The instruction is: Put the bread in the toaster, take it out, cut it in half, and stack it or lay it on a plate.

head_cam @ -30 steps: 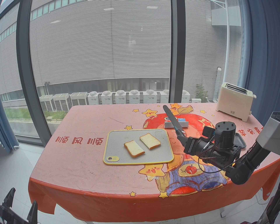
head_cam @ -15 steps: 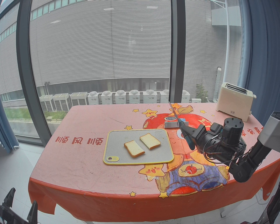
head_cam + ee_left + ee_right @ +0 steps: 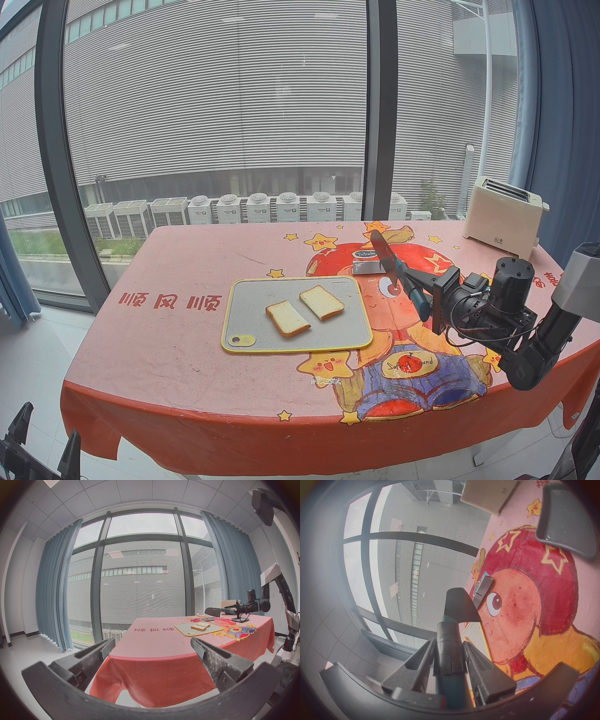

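- I'm watching the right gripper (image 3: 417,294) backing away from the cutting board (image 3: 250,306), clamped on the knife (image 3: 384,252), blade rolling over
- bread halves (image 3: 287,317) are staying on the board: cut looks done, plating coming next
- left gripper (image 3: 152,643) is idling, spread, off-table

Two bread pieces: near piece (image 3: 287,317), far piece (image 3: 321,302). One cutting board (image 3: 250,306). One knife (image 3: 384,250). One knife rest (image 3: 365,267). One toaster (image 3: 504,217). One grey tray (image 3: 565,520). One counter (image 3: 187,369). Two blue curtains: left curtain (image 3: 11,275), right curtain (image 3: 562,125). Two tools: left tool (image 3: 152,642), right tool (image 3: 449,642).
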Available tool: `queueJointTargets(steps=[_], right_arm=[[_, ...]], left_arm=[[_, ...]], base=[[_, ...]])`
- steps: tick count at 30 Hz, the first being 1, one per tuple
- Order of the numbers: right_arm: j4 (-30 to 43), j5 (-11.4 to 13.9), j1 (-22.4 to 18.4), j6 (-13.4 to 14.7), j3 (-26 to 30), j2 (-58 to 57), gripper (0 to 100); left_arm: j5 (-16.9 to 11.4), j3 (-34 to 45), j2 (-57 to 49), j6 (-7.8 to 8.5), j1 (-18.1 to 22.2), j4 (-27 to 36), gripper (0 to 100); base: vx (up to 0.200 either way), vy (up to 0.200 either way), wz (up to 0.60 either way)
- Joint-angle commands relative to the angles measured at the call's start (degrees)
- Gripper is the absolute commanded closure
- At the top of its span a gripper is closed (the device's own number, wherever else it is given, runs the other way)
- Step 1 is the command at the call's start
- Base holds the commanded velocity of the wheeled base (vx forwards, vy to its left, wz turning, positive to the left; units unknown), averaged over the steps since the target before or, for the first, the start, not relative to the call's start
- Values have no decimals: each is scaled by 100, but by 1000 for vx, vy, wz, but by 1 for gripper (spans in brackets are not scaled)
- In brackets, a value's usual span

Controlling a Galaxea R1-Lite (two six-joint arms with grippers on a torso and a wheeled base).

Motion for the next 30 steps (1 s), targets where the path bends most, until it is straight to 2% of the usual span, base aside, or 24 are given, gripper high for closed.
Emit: queueJointTargets(steps=[1,30], right_arm=[[-6,40,-43,47,50,44,100],[-15,32,-139,56,50,299,100]], left_arm=[[-1,84,-22,1,0,-1,0],[-1,84,-22,1,0,-1,0]], base=[[0,0,0],[0,0,0]])
